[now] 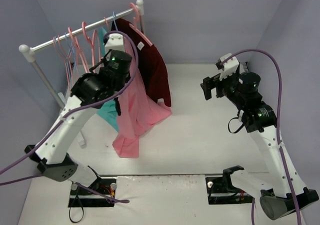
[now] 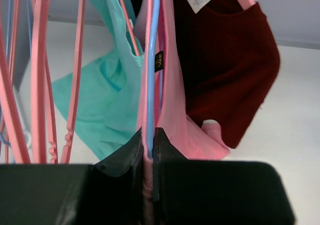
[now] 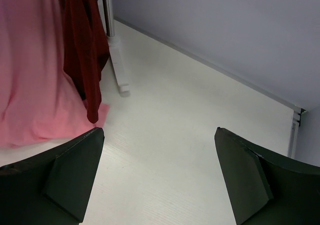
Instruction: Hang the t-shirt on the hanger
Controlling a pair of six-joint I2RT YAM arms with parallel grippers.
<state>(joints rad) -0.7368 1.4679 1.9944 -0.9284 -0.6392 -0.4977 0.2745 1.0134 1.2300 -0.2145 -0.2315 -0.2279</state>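
The salmon-pink t-shirt (image 1: 135, 116) hangs from the rack down to the table, between the teal and maroon shirts. In the left wrist view the t-shirt (image 2: 174, 110) drapes over the thin light-blue hanger (image 2: 152, 60). My left gripper (image 1: 118, 104) is shut (image 2: 148, 146) on the hanger's arm together with a ribbed pink fold of the t-shirt. The hanger's hook is hard to make out in the top view. My right gripper (image 1: 207, 90) is open and empty (image 3: 159, 135), held above the table to the right of the shirts. The t-shirt's hem shows in the right wrist view (image 3: 30, 85).
A white clothes rail (image 1: 55, 41) at the back left carries several thicker pink hangers (image 1: 85, 35) (image 2: 37, 70), a teal shirt (image 1: 106, 116) (image 2: 105, 105) and a dark maroon shirt (image 1: 156, 71) (image 2: 225, 70) (image 3: 85, 50). The rack's post (image 3: 117, 55) stands on the table. Walls enclose the table.
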